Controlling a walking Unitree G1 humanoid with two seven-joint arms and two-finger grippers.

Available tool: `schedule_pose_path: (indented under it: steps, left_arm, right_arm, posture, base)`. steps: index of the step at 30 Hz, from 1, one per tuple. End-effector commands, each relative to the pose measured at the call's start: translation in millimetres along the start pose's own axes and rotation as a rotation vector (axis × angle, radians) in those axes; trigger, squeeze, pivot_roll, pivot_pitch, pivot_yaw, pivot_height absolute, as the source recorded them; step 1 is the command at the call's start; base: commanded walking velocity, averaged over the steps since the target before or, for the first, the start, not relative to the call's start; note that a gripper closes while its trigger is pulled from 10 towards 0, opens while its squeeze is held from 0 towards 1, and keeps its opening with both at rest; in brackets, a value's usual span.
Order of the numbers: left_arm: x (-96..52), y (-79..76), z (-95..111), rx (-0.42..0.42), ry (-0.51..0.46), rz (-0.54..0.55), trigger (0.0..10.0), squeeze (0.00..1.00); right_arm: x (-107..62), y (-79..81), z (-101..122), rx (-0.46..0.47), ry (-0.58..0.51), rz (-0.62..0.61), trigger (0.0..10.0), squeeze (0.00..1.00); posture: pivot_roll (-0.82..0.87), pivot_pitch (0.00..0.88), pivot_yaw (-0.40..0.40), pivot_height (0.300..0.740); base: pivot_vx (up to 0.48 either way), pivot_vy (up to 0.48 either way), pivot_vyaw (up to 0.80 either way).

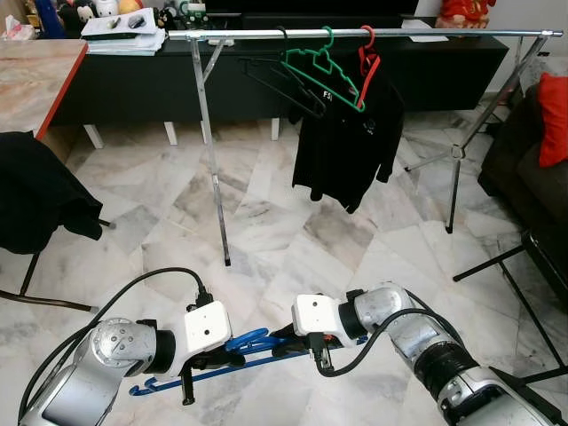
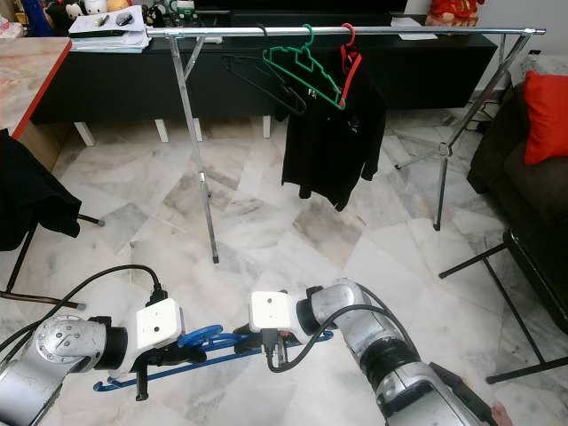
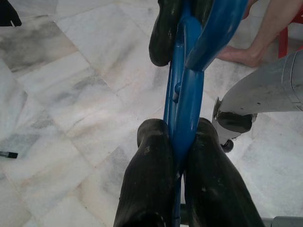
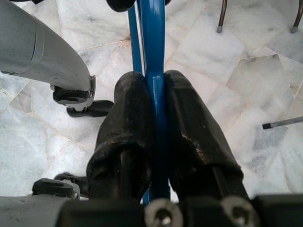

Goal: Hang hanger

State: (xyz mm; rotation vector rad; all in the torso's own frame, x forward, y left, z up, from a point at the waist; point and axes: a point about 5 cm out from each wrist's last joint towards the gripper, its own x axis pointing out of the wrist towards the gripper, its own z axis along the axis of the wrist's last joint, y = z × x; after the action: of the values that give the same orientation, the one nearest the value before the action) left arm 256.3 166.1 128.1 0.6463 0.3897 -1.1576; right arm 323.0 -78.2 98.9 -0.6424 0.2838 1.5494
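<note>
Ahead, well apart: clothes rail (image 1: 373, 34), already carrying hangers and a black shirt (image 1: 348, 142). Well above marble floor (image 1: 266, 222): blue hanger (image 1: 232, 348), clamped by left pincer (image 3: 176, 142) and right pincer (image 4: 155, 101). Not yet hung; carrying, lifting, hooking left.

The grey-veined white marble tile floor (image 1: 266, 222) bears the silver metal clothes rail's legs (image 1: 213, 160).

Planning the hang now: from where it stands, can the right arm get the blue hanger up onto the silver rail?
Probably not yet. Both the right gripper and left gripper clamp the blue hanger in mid-air, while the rail stands well ahead across open marble. Nothing blocks the path; it likely needs to step closer.
</note>
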Motion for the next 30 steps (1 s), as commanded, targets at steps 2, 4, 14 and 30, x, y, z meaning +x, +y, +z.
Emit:
schedule_pose_path:
  steps: [2, 4, 14, 30]
  left_arm:
    - [4.4, -3.7, 5.5, 0.021, -0.018, -0.025, 10.0, 0.0]
    - [4.5, -2.6, 5.6, 0.024, -0.021, -0.017, 10.0, 0.0]
    - [0.3, -3.6, 4.7, 0.009, -0.041, -0.041, 10.0, 1.0]
    - [-11.4, 7.3, -32.1, -0.003, 0.106, 0.06, 10.0, 1.0]
  right_arm:
    - [-4.5, -2.5, -2.6, 0.018, 0.002, -0.025, 0.0, 0.0]
    - [-5.3, -3.1, -2.9, 0.019, 0.004, -0.027, 0.0, 0.0]
    - [-9.2, -3.5, -6.8, 0.026, 0.02, -0.033, 0.0, 0.0]
    - [-26.5, 12.6, -36.9, 0.089, 0.112, 0.023, 0.0, 0.0]
  posture:
    - [0.07, 0.194, -0.096, 0.74]
    - [0.07, 0.194, -0.096, 0.74]
    - [0.07, 0.197, -0.098, 0.74]
    - [0.07, 0.202, -0.099, 0.74]
  base:
    - [0.0, 0.0, 0.0]
    - [0.0, 0.0, 0.0]
    - [0.0, 0.0, 0.0]
    - [0.0, 0.0, 0.0]
